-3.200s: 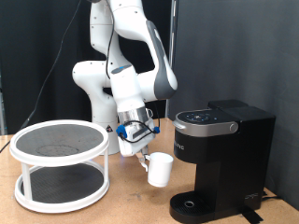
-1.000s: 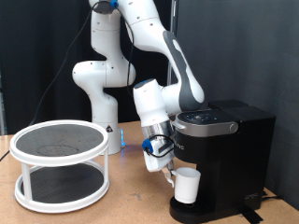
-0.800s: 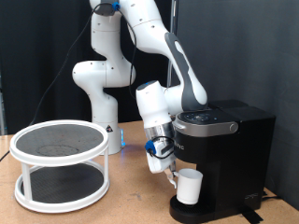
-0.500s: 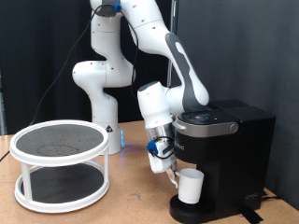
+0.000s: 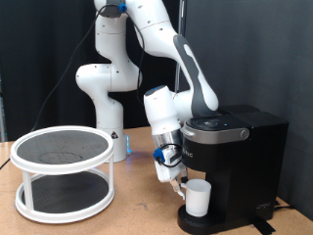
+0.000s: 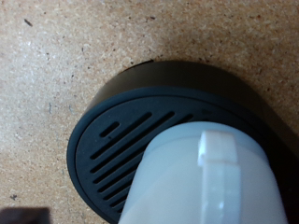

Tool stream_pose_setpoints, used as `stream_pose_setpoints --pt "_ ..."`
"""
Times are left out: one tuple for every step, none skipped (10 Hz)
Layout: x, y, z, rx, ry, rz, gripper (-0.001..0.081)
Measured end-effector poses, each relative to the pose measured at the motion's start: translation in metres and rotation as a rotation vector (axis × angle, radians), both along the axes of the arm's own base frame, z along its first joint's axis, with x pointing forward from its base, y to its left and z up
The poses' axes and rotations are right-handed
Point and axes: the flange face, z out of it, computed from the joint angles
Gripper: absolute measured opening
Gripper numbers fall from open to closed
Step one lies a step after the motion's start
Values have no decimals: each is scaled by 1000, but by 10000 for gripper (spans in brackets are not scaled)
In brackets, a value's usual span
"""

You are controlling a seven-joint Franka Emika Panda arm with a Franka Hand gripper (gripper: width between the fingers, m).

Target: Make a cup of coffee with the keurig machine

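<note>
Cup over the drip tray, gripper at its handle side.

Gripper (image 5: pixel 179 180) has let go of the cup (image 5: pixel 199 198) on the round drip tray (image 6: pixel 112 140) of the keurig machine (image 5: pixel 235 162). Machine lid down. A two-tier white rack (image 5: pixel 64 171) stands well apart at the exterior view's left on the wooden table (image 5: pixel 137 217).

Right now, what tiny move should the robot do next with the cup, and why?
Probably back away from the cup. It looks set over the drip tray under the machine, and the gripper is at its side.
</note>
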Motion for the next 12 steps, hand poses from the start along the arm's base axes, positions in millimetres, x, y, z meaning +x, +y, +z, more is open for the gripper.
stream_pose_setpoints --pt "-5 -3 -1 -6 2 19 619" --pt "-13 -10 -2 1 11 50 619" --pt "-21 -19 -2 22 18 87 711" --pt "-29 -28 1 51 26 107 711" --pt "-36 -35 7 74 27 118 731" --pt "-43 -38 16 88 20 133 735" --pt "-44 -39 15 84 22 129 735" --pt "-45 -35 14 111 30 147 735" --pt "-48 -29 19 160 33 179 735" --pt "-52 -24 28 201 22 209 735" --pt "-55 -21 39 233 9 231 735" --pt "-58 -18 50 265 -2 243 735"
